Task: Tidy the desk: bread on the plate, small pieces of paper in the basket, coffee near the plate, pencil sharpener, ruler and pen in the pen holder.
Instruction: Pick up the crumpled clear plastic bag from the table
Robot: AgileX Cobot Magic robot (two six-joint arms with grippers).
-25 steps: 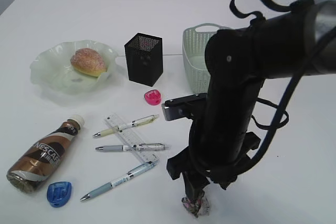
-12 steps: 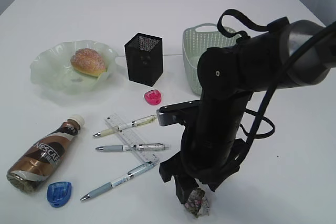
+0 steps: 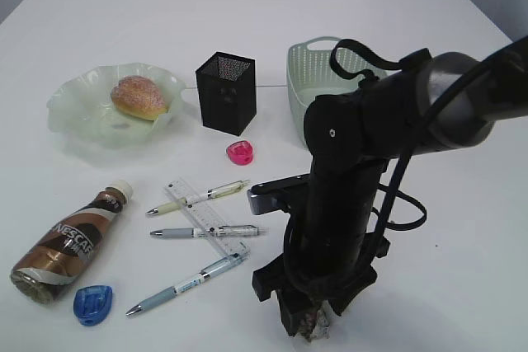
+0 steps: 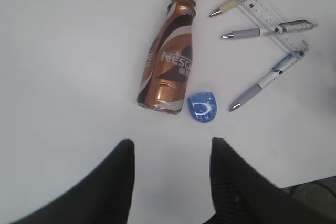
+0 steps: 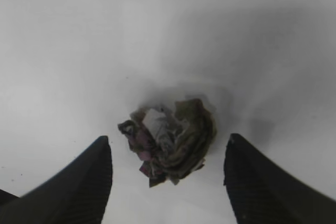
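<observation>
A crumpled paper ball (image 5: 170, 140) lies on the table at the front edge, between the open fingers of my right gripper (image 5: 168, 153); in the exterior view it peeks out under the gripper (image 3: 313, 331). The bread (image 3: 139, 96) lies on the plate (image 3: 74, 109). The coffee bottle (image 3: 70, 241) (image 4: 169, 61) lies on its side. A blue sharpener (image 3: 92, 303) (image 4: 202, 106) lies at the front left, by the bottle; a pink sharpener (image 3: 241, 152), the ruler (image 3: 206, 217) and three pens (image 3: 198, 197) lie in the middle. The black pen holder (image 3: 226, 92) and basket (image 3: 309, 88) stand behind. My left gripper (image 4: 170, 153) is open and empty.
The right arm (image 3: 355, 171) stands over the front right of the table and hides part of the basket. The table's front edge is just below the paper ball.
The right arm has lowered and moved slightly left over the paper ball, which now shows less under the gripper. Nothing else moved.
</observation>
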